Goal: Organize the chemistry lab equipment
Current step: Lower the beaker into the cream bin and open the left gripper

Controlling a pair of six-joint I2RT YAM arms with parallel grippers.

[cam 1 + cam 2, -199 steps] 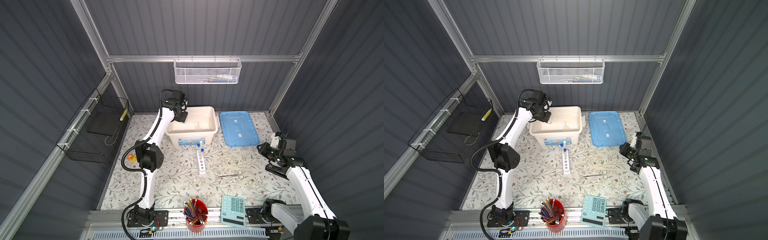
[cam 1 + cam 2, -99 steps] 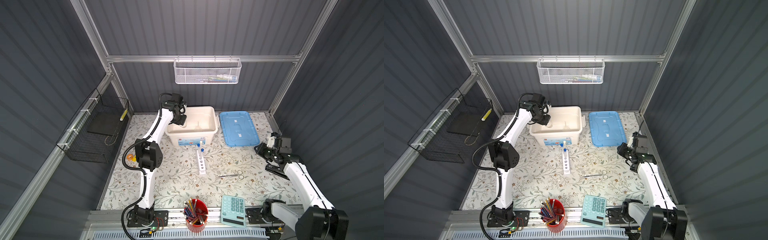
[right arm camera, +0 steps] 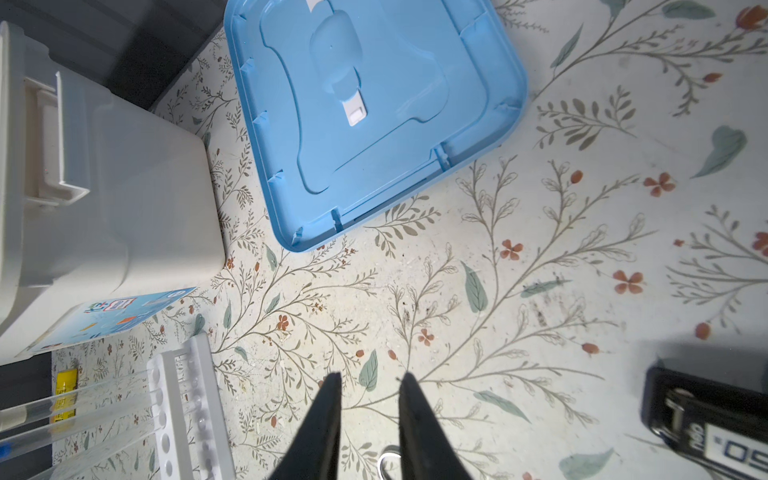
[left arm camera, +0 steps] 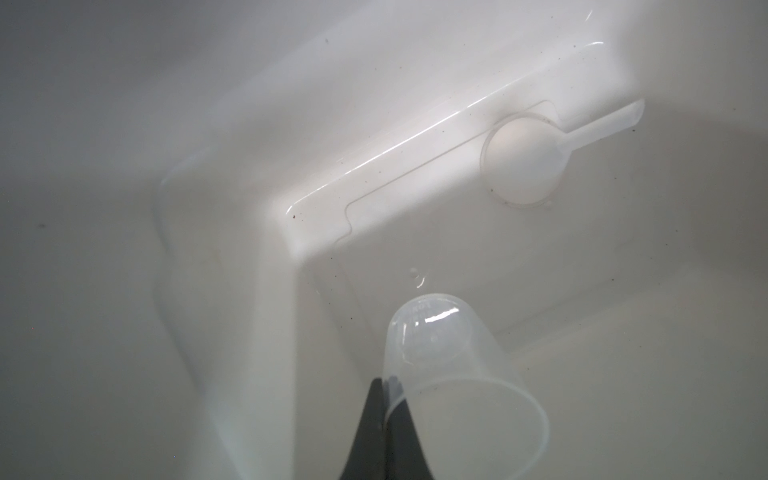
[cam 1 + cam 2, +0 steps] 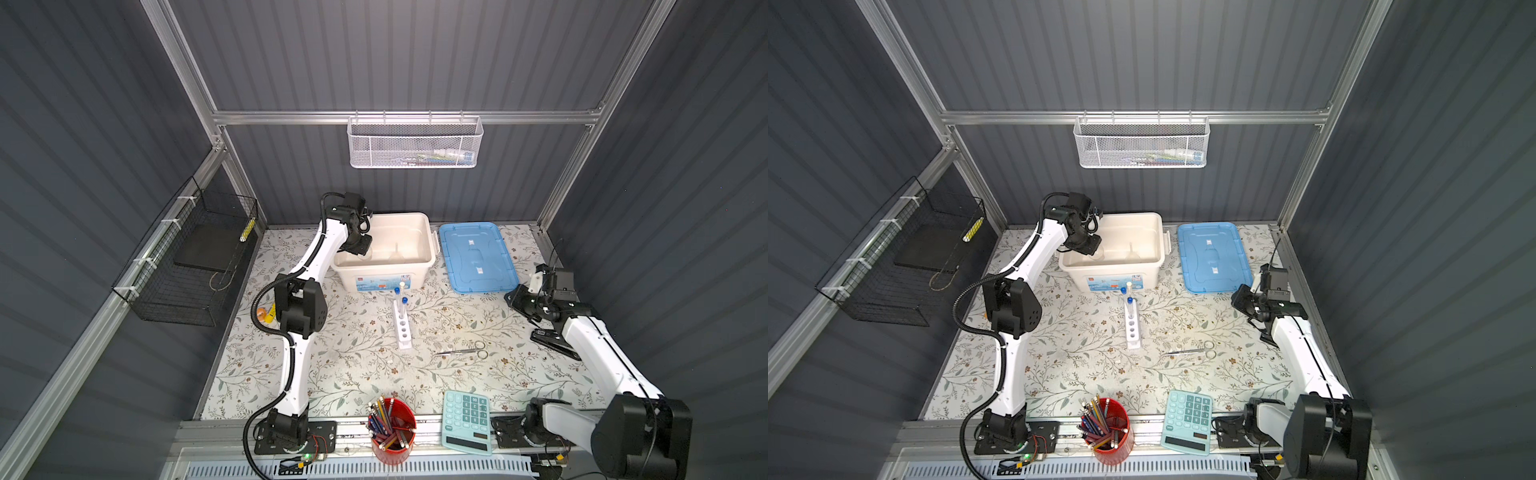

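My left gripper (image 4: 384,382) is shut on the rim of a small clear cup (image 4: 449,357), inside the white bin (image 5: 374,278). The cup's mouth faces the left wrist camera. A clear funnel (image 4: 523,162) lies on the bin floor beyond it and shows in both top views (image 5: 397,253) (image 5: 1133,251). The white rack (image 5: 402,328) stands mid-mat with two blue-capped test tubes (image 5: 400,295) at its far end. Silver scissors (image 5: 461,352) lie to its right. My right gripper (image 3: 370,378) hovers open over bare mat near the blue lid (image 3: 374,104), one scissors ring (image 3: 388,459) below it.
A red cup of pencils (image 5: 390,428) and a teal calculator (image 5: 466,419) sit at the front edge. A black stapler (image 3: 706,419) lies under the right arm. A black wire basket (image 5: 195,266) hangs on the left wall, a white mesh basket (image 5: 415,143) on the back rail.
My left gripper has come down from above the bin's left rim into the bin. The right gripper has shifted slightly toward the middle of the mat.
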